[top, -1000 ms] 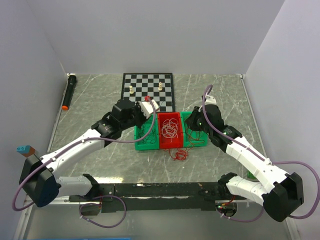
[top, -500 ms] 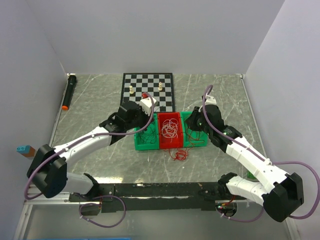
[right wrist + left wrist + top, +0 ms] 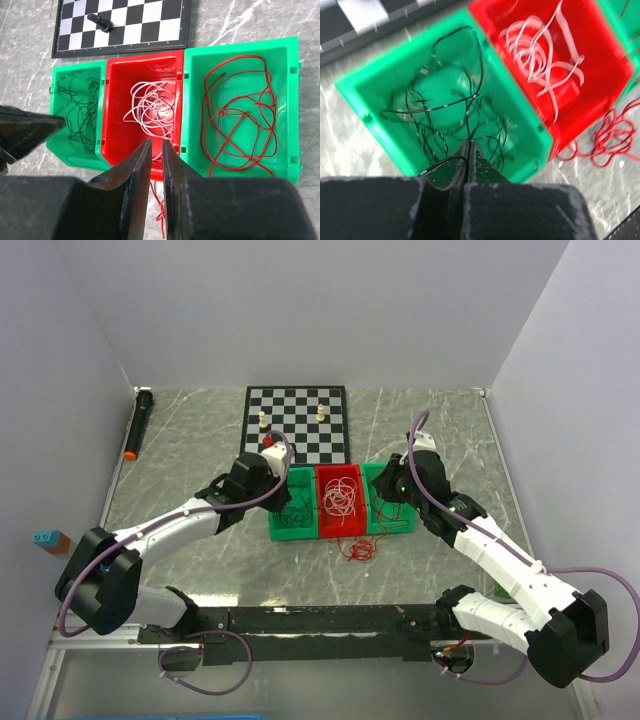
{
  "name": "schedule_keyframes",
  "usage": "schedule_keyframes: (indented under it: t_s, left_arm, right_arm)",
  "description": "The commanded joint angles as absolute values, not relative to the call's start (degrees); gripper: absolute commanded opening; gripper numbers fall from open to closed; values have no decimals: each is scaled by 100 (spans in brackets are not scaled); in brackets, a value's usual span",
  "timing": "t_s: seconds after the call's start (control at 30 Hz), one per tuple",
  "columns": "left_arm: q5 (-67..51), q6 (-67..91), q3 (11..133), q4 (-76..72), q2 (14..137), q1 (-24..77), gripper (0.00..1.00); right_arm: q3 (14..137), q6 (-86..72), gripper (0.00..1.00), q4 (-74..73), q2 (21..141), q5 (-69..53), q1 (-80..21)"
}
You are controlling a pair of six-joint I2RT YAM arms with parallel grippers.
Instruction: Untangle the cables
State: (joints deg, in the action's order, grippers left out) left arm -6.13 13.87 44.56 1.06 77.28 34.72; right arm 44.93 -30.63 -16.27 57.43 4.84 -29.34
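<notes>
Wires lie by colour in three bins set side by side on your table [image 3: 200, 430]. Black wires [image 3: 475, 96] fill the left green bin [image 3: 440, 80], white wires [image 3: 152, 107] the red bin [image 3: 117, 90], and red wires [image 3: 240, 107] the right green bin [image 3: 287, 100]. A loose red tangle [image 3: 358, 548] lies on the table just in front of the red bin.

Your left arm runs from its base on a long diagonal toward the bins. Its wrist is bent down over the left edge of the left green bin. Your left gripper [image 3: 468, 146] has its fingers pressed together, and a black strand comes up from between the tips into the bin.

Your right arm reaches in from the other side, with its wrist tipped down above the bins. Your right gripper [image 3: 155, 145] hangs over the left side of the right green bin. Its fingers are a narrow slit apart, with nothing between them.
</notes>
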Motion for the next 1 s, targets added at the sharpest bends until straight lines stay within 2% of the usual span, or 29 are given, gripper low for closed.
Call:
schedule_keyframes:
  t_s: [0.0,0.73,0.87,0.9,0.97]
  left_arm:
    - [-457,1591,4403,263,7532,3489,1]
    - [-79,818,5010,325,8376,3982,1]
    - [-18,703,5194,693,8516,3990,14]
    - [-52,686,5238,773,8534,3990,21]
    - [-254,633,5439,1010,8639,3981,48]
  right_arm:
    - [4447,-3146,22,-1459,5599,440,-2883]
    - [4298,-3173,22,-1318,5634,369,-2813]
    - [4271,-3155,19,-1309,5564,343,-2795]
    - [4271,-3147,18,-1318,5537,334,-2786]
    - [4306,-3103,18,-1371,5502,308,-2777]
